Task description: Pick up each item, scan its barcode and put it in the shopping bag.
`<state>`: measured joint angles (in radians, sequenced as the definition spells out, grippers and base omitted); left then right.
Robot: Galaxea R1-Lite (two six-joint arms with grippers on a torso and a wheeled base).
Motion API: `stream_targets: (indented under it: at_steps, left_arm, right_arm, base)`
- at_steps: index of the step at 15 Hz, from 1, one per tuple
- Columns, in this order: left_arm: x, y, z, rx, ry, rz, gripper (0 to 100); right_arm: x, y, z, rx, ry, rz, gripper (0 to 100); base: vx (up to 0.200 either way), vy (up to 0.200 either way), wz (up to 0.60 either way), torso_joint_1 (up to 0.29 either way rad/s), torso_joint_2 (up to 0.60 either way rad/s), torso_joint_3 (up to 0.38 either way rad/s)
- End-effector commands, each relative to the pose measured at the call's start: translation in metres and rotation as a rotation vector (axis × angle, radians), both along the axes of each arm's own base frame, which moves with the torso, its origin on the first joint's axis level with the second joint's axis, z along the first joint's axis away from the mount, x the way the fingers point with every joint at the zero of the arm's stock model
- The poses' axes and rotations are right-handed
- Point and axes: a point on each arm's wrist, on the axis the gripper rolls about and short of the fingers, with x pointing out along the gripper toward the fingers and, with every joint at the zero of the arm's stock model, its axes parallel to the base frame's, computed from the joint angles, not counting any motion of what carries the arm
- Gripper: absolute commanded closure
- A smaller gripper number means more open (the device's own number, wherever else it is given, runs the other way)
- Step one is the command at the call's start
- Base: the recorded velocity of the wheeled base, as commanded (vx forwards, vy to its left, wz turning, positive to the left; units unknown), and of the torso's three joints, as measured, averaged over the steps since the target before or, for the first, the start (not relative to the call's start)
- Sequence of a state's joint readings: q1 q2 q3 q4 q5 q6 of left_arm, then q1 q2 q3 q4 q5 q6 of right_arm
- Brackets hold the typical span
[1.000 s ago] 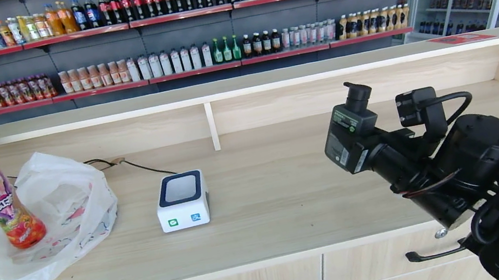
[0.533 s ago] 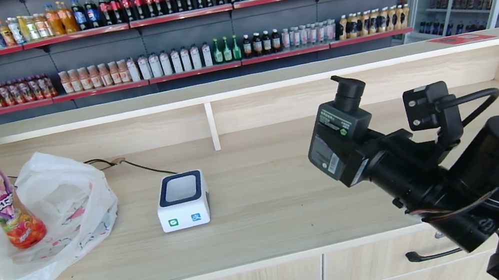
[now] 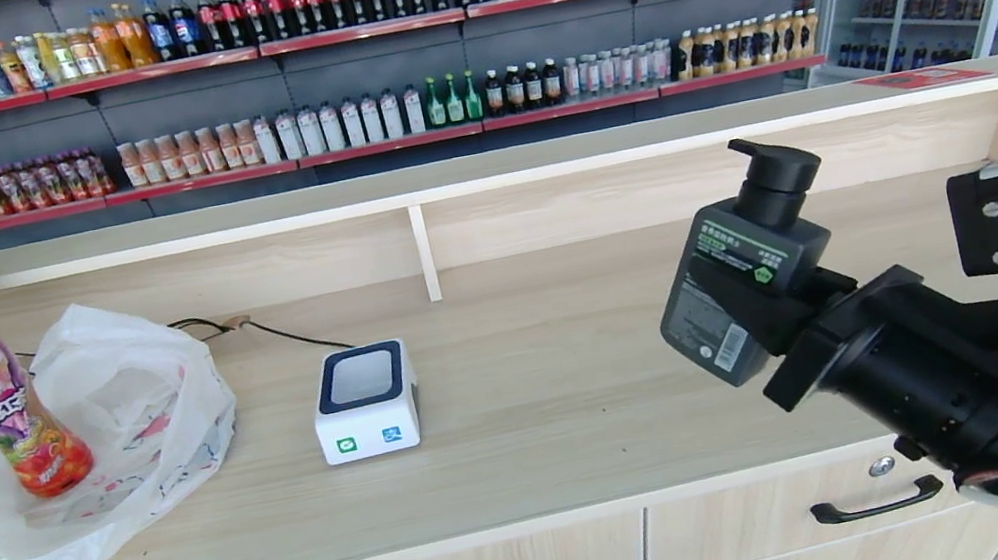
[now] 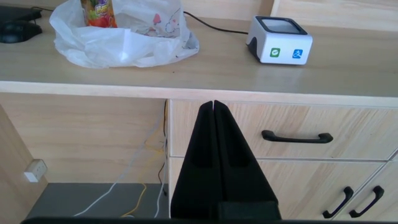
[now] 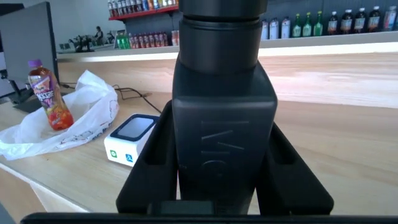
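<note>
Grip confirmed: the right gripper (image 3: 804,315) is clamped on a dark pump bottle (image 3: 742,280), held tilted above the counter (image 3: 535,436), well to the right of the scanner (image 3: 364,399). The bottle's body is between the jaws. In the right wrist view its pump head is cut off at the frame edge. The left gripper (image 4: 213,143) has its fingers pressed together on nothing and sits below counter level on the near side of the scanner, in front of the drawers (image 4: 298,134). The shopping bag (image 3: 128,423) lies well left of the scanner with a juice bottle (image 3: 3,404) at its far-left part. Whether that bottle stands inside the bag or only on its plastic cannot be determined. Compared with half a second ago, the pump bottle is farther right of the scanner. The scanner, bag and juice bottle are unmoved.
</note>
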<state>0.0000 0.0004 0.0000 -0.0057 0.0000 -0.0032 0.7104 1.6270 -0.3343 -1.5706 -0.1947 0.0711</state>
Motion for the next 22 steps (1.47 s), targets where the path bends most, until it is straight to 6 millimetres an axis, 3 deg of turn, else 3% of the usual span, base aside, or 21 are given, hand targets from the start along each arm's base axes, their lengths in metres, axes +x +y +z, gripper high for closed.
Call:
stream_targets:
  at_steps: [1, 6, 10, 14, 17, 20, 22]
  left_arm:
    - [0.0, 0.0, 0.0, 0.0, -0.001, 0.0, 100]
    - [0.0, 0.0, 0.0, 0.002, -0.001, 0.0, 100]
    - [0.0, 0.0, 0.0, 0.002, -0.001, 0.0, 100]
    - [0.0, 0.0, 0.0, 0.002, -0.001, 0.0, 100]
    - [0.0, 0.0, 0.0, 0.002, -0.001, 0.0, 100]
    - [0.0, 0.0, 0.0, 0.002, -0.001, 0.0, 100]
    - [0.0, 0.0, 0.0, 0.002, -0.001, 0.0, 100]
  right_arm:
    - [-0.008, -0.007, 0.003, 0.012, -0.009, 0.002, 100]
    - [-0.021, -0.017, 0.009, 0.102, 0.012, 0.04, 100]
    - [-0.025, -0.014, 0.016, 0.109, -0.017, 0.256, 100]
    - [-0.033, -0.017, 0.022, 0.238, 0.063, 0.433, 100]
    - [-0.031, -0.013, 0.035, 0.304, 0.069, 0.56, 100]
    - [-0.031, -0.01, 0.03, 0.323, 0.145, 0.645, 100]
    - [-0.027, -0.004, 0.038, 0.334, 0.13, 0.693, 100]
  base:
    - [0.0, 0.0, 0.0, 0.0, 0.0, 0.0]
    - [0.0, 0.0, 0.0, 0.0, 0.0, 0.0]
    - [0.0, 0.0, 0.0, 0.0, 0.0, 0.0]
    - [0.0, 0.0, 0.0, 0.0, 0.0, 0.0]
    - [0.0, 0.0, 0.0, 0.0, 0.0, 0.0]
    - [0.0, 0.0, 0.0, 0.0, 0.0, 0.0]
    - [0.0, 0.0, 0.0, 0.0, 0.0, 0.0]
